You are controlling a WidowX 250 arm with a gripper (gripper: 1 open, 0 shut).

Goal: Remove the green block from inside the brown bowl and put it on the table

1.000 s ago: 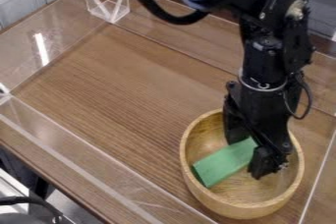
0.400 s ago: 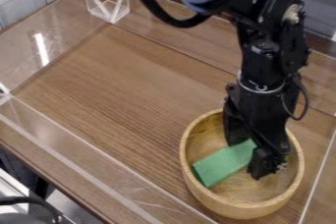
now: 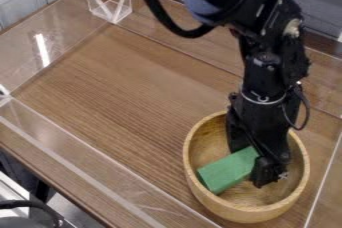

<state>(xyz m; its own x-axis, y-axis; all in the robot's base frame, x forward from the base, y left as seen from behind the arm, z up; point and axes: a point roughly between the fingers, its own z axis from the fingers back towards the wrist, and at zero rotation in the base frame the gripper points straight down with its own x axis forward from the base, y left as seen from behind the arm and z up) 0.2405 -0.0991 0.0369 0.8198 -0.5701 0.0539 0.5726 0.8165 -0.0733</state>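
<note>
Lying inside the brown bowl (image 3: 247,177), the green block (image 3: 227,170) sits between the spread claw (image 3: 254,164).

Brown bowl (image 3: 249,198) on wood-grain table (image 3: 120,82)

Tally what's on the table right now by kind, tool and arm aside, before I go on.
Green block: 1, lying inside the bowl
Brown bowl: 1, on the table
Clear stand-like piece at the far wall: 1
Total: 3
</note>
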